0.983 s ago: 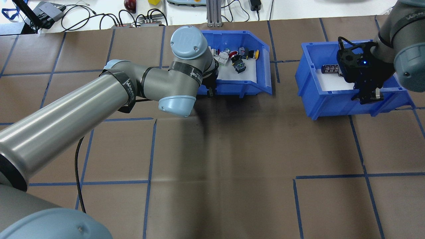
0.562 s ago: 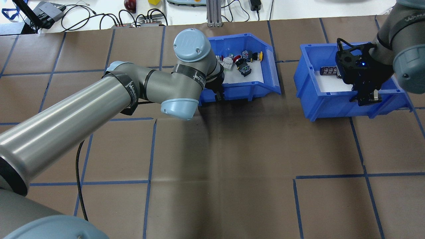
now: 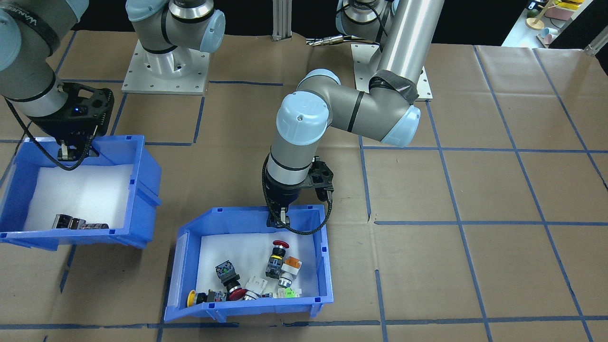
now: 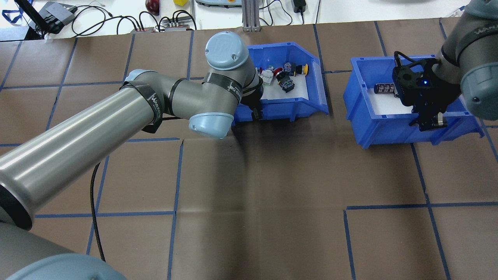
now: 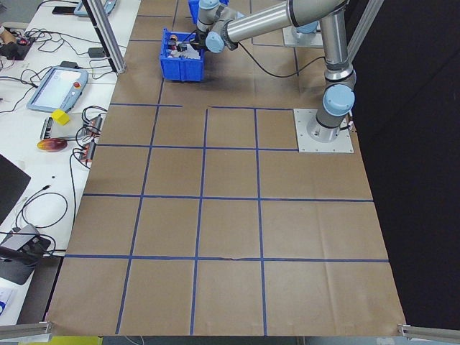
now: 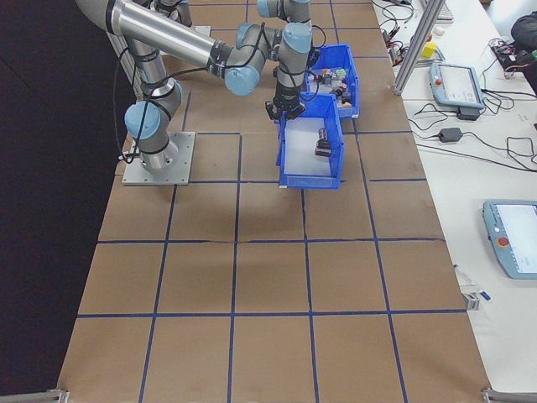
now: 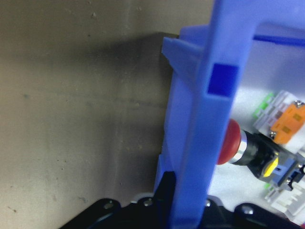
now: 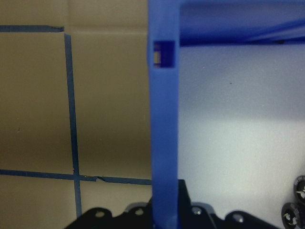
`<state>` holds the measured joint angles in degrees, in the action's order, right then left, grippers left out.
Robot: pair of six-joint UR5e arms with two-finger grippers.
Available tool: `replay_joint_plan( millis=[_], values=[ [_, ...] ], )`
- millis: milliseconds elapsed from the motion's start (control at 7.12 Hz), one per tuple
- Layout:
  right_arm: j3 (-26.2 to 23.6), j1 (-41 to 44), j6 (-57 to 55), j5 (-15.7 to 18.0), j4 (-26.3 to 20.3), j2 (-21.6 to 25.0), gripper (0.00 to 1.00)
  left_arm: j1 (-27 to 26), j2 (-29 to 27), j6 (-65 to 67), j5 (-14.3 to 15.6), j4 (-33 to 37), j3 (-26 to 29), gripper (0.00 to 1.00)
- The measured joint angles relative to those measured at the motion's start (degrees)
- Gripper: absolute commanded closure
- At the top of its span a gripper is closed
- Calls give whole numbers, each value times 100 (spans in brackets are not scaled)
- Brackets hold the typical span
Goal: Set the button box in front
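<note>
At the front view: button box [image 3: 320, 266] sits mid-table, far side from the robot's base, a side wall nearest the robot. Loose switches [image 3: 278, 266] lie on a white liner inside. Left gripper [image 3: 278, 219] comes down on that side wall, one finger each side. Second bin [image 3: 137, 190], with dark cylinders, is apart from it; right gripper [image 3: 71, 153] stands on its back wall.

Overhead: box [image 4: 317, 91] is skewed to the tape grid, its open front pointing toward the other bin. Left gripper [image 4: 255, 112] sits at the near wall, mostly hidden by the wrist. Right gripper [image 4: 428, 124] straddles the other bin's [image 4: 358, 116] near wall.

Left side view: box [image 5: 183, 70] is far up the table, small; jaw state cannot be told here.

Right side view: both bins lie close together; bin [image 6: 289, 159] nearer, box [image 6: 352, 80] behind.

Left wrist: box wall [image 7: 205, 124] runs up between the jaws, which are narrowed onto it; a red mushroom button [image 7: 228, 148] lies just inside.

Right wrist: bin wall [image 8: 164, 119] likewise pinched between narrowed jaws.

Handling, as a judgement: stiff, light plastic, smooth enough to slip; held by one wall it may pivot or tilt. Contents are loose and will slide, so drag it low and slow.
</note>
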<state>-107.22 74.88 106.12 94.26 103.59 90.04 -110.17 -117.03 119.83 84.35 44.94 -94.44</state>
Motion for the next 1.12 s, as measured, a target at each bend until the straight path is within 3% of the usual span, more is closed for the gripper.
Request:
replay_joint_plan(
  millis=[140, 281, 421, 562, 702, 983, 1124],
  values=[
    [-140, 2, -10, 0, 0, 119, 95, 5, -4, -102, 13, 16, 8, 94],
    [-303, 9, -19, 2, 4, 271, 95, 17, -7, -151, 18, 20, 11, 73],
    [-494, 13, -34, 4, 6, 440, 95, 30, -6, -170, 20, 27, 8, 35],
    [-702, 15, -69, 3, 11, 607, 95, 35, 5, -170, 22, 78, 5, 8],
    [-880, 17, -123, 1, 14, 760, 95, 37, 18, -147, 123, 180, 1, 1],
    [-1098, 38, -239, -2, 7, 997, 95, 39, 116, -176, 575, 355, 2, 1],
    [-1251, 70, -427, -11, 4, 1172, 95, 51, 306, -444, 663, 670, 9, 1]
  ],
)
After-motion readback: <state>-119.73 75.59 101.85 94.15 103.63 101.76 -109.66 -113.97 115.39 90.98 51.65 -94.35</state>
